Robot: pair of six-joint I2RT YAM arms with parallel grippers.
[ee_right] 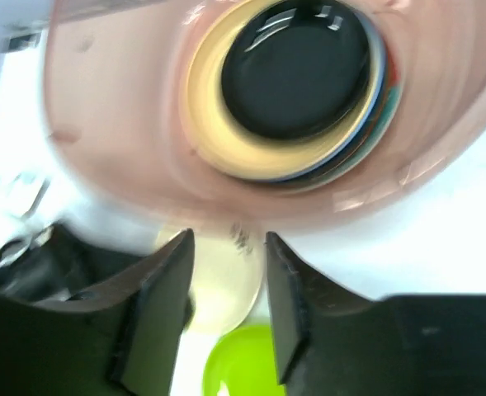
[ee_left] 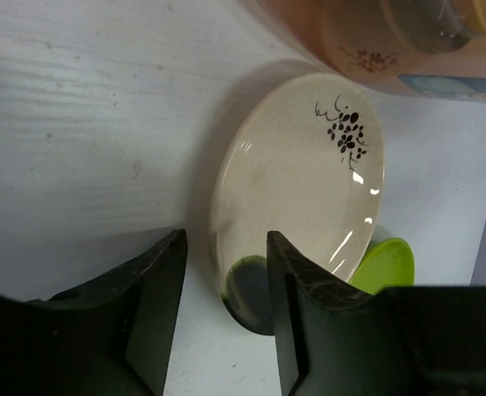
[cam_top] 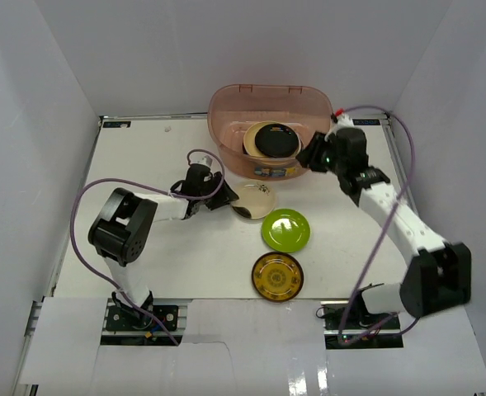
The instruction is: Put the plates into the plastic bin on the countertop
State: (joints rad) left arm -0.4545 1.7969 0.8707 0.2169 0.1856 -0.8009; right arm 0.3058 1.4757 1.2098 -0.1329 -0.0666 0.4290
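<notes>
The pinkish plastic bin [cam_top: 223, 107] stands at the back of the white countertop [cam_top: 152, 165] and holds a stack of plates with a glossy black plate [cam_top: 276, 140] on top. A cream plate [cam_top: 255, 198] with a dark sprig lies in front of the bin. A lime green plate [cam_top: 285, 229] and a gold patterned plate [cam_top: 277, 276] lie nearer. My left gripper [cam_top: 226, 200] is open with the cream plate's [ee_left: 300, 181] near rim between its jaws. My right gripper [cam_top: 313, 153] is open and empty, hovering at the bin's right front wall [ee_right: 127, 165].
White walls enclose the countertop on three sides. The lime green plate [ee_left: 383, 264] lies just in front of the cream one. The bin's front wall [ee_left: 375, 41] with its label is close behind the cream plate. The right wrist view shows the stack [ee_right: 296, 74], cream plate [ee_right: 218, 289] and lime plate [ee_right: 234, 363].
</notes>
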